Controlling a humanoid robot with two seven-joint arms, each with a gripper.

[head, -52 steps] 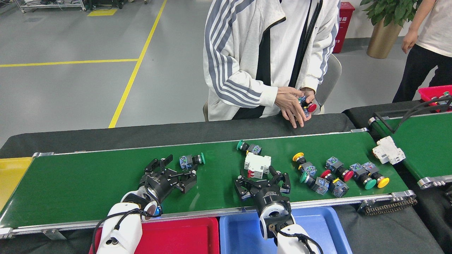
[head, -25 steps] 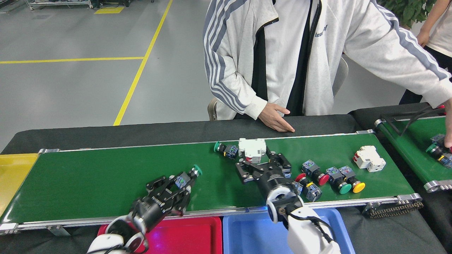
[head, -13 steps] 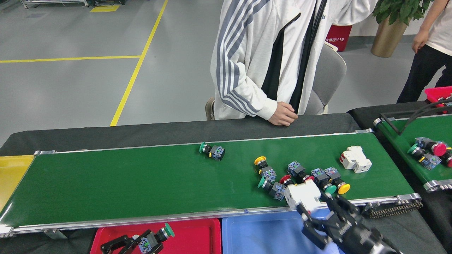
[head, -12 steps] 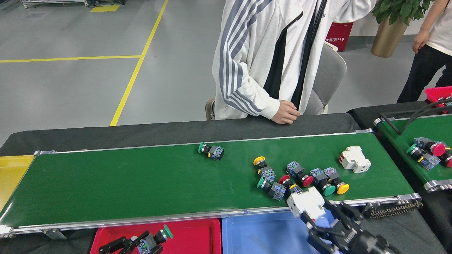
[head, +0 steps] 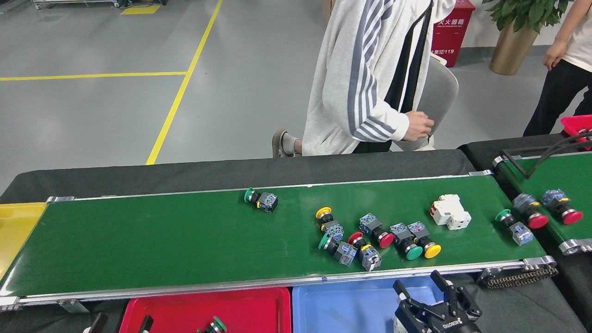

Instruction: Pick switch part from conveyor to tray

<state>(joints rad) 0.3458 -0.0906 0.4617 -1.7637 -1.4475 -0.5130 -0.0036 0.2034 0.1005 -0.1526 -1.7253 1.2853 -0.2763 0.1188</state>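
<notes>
The conveyor (head: 138, 240) carries several switch parts. A lone green-capped one (head: 260, 200) lies near the far rail. A cluster with yellow, green and red caps (head: 370, 238) sits right of centre, next to a white breaker (head: 449, 212). Another green-capped part (head: 513, 226) lies at the belt's right end. One green-capped part (head: 214, 325) lies in the red tray (head: 185, 310), at the bottom edge. My left gripper (head: 122, 323) shows only two black fingertips, spread apart and empty. Over the blue tray (head: 342, 307) my right gripper (head: 423, 293) stands open and holds nothing.
A yellow tray (head: 14, 231) sits at the belt's left end. A second green belt (head: 555, 178) at the right carries red-capped switches (head: 562, 210). A person in a white striped jacket (head: 365, 78) stands behind the table by a grey chair; another person (head: 564, 69) stands far right.
The left gripper let go of the green-capped switch in the red tray. The right gripper opened, and its white breaker is gone from view. The belt's parts shifted left. The person turned away.
</notes>
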